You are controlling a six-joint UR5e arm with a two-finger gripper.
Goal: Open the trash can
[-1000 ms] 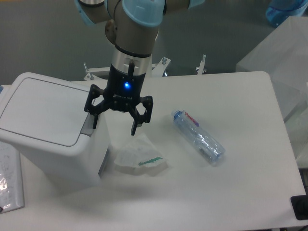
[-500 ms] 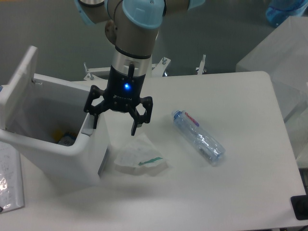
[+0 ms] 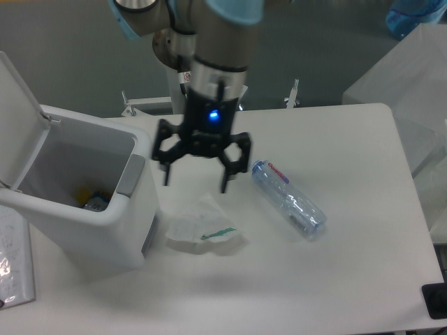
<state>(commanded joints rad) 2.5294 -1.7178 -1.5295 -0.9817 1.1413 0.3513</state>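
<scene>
One trash can [image 3: 84,216] w/ lid up; gripper [image 3: 195,183] spread wide, holding nothing, beside it

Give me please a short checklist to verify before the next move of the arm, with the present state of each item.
1. Lid of the trash can is swung up: ok.
2. Tool is open and holds nothing: ok.
3. Tool is apart from the grey push-button: ok.
4. Crumpled wrapper lies on the table below the tool, untouched: ok.
5. Bottle lies on its side to the right of the tool: ok.
6. Room left inside the bin: plenty.
</scene>
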